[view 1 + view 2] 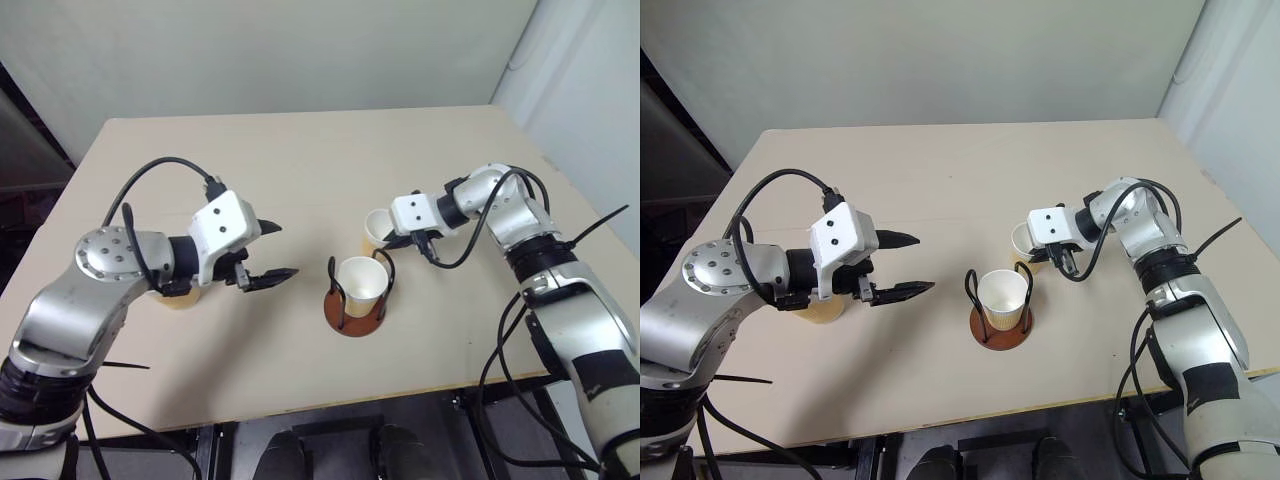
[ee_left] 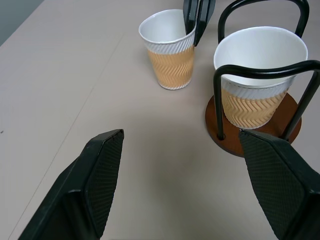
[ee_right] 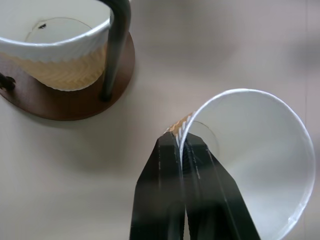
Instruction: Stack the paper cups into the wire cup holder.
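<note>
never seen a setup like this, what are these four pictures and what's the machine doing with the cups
This is a two-armed humanoid robot at a beige table. Two pictures look down from cameras in its head; the other two come from cameras on its wrists, looking along each gripper's black fingers.

On the table stands a wire cup holder, a reddish-brown disc with black wire loops, with one tan-and-white paper cup already in it. The right gripper is shut on the rim of a second paper cup standing beside the holder, one finger inside and one outside. The left gripper is open and holds nothing. A third cup stands partly hidden behind the left arm.
</note>
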Robot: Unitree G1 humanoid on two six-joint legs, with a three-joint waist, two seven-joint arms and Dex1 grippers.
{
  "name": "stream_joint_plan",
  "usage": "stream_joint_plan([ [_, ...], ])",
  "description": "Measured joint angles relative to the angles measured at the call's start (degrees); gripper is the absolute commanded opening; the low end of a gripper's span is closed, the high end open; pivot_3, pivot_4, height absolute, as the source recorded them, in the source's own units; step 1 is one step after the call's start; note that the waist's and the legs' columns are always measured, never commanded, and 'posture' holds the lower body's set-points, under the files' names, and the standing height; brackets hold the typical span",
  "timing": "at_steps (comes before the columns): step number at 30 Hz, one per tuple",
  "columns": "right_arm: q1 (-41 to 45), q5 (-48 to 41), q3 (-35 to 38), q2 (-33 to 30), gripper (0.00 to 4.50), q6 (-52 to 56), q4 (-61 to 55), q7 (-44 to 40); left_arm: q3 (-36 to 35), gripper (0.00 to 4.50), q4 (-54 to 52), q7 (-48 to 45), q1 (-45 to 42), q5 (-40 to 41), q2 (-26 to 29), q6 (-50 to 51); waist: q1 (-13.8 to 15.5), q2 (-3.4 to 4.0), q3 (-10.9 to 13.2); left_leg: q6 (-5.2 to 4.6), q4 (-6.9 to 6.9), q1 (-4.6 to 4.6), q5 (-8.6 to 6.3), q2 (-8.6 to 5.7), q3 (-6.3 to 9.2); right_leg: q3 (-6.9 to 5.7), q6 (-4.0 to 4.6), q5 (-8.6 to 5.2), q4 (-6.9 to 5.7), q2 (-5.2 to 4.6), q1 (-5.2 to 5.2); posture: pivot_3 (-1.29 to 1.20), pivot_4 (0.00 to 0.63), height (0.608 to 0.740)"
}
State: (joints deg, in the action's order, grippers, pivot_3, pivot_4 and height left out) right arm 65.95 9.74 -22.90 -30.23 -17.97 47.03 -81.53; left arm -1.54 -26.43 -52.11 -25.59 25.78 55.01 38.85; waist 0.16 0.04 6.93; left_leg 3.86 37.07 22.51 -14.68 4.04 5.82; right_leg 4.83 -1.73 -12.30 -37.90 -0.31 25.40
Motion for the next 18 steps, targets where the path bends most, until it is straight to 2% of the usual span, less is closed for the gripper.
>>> stream_joint_plan([
  [4,1.65,-5.09,2.90,-3.54,0.02,2.56,-2.53,-5.96,-1.01,3.94,0.07,-1.25,-0.08,0.95,0.04,-0.16,0.09,0.09,0.06,0.04,-0.01,0.10,0.02,-0.07,-0.18,-0.01,0.03,-0.02,0.01,0.00,0.03,0.00,0.150,0.740],
  [7,6.59,-16.36,7.01,-8.10,0.02,10.92,-11.38,-9.80,-4.73,3.94,-0.05,-4.02,-0.39,4.61,0.58,-0.18,0.05,0.11,0.06,0.38,-0.11,0.14,0.16,-0.08,-0.40,-0.01,0.18,-0.11,0.07,0.10,0.08,0.00,0.150,0.740],
  [9,8.06,-25.96,8.35,-11.12,0.02,17.84,-21.31,-10.26,-6.50,3.94,-0.82,-6.24,0.04,6.81,1.54,-0.21,0.03,0.02,0.01,0.66,-0.19,0.08,0.26,-0.05,-0.37,-0.01,0.43,-0.27,0.08,0.21,0.04,0.00,0.150,0.740],
  [12,4.74,-34.60,7.31,-14.32,0.02,24.11,-34.48,-10.63,-7.49,3.94,-1.51,-8.43,2.93,7.92,3.29,-0.37,-0.04,-0.01,-0.01,0.83,-0.19,-0.21,0.19,-0.05,-0.37,0.02,0.68,-0.53,0.07,0.43,-0.25,0.00,0.150,0.740],
  [16,-2.77,-36.80,1.62,-15.63,0.02,26.03,-43.07,-10.70,-7.39,3.94,-1.36,-9.07,5.45,6.86,4.83,-0.96,-0.14,0.01,0.05,0.49,-0.02,-0.23,-0.01,-0.05,-0.36,0.09,0.75,-0.57,0.06,0.46,-0.33,0.00,0.150,0.740],
  [18,-3.63,-36.58,0.60,-15.64,0.02,25.99,-44.19,-10.70,-7.40,3.94,-1.34,-9.00,5.45,6.35,5.26,-1.12,-0.14,0.01,0.06,0.40,0.03,-0.24,0.04,-0.06,-0.34,0.11,0.73,-0.53,0.02,0.42,-0.33,0.00,0.150,0.740],
])
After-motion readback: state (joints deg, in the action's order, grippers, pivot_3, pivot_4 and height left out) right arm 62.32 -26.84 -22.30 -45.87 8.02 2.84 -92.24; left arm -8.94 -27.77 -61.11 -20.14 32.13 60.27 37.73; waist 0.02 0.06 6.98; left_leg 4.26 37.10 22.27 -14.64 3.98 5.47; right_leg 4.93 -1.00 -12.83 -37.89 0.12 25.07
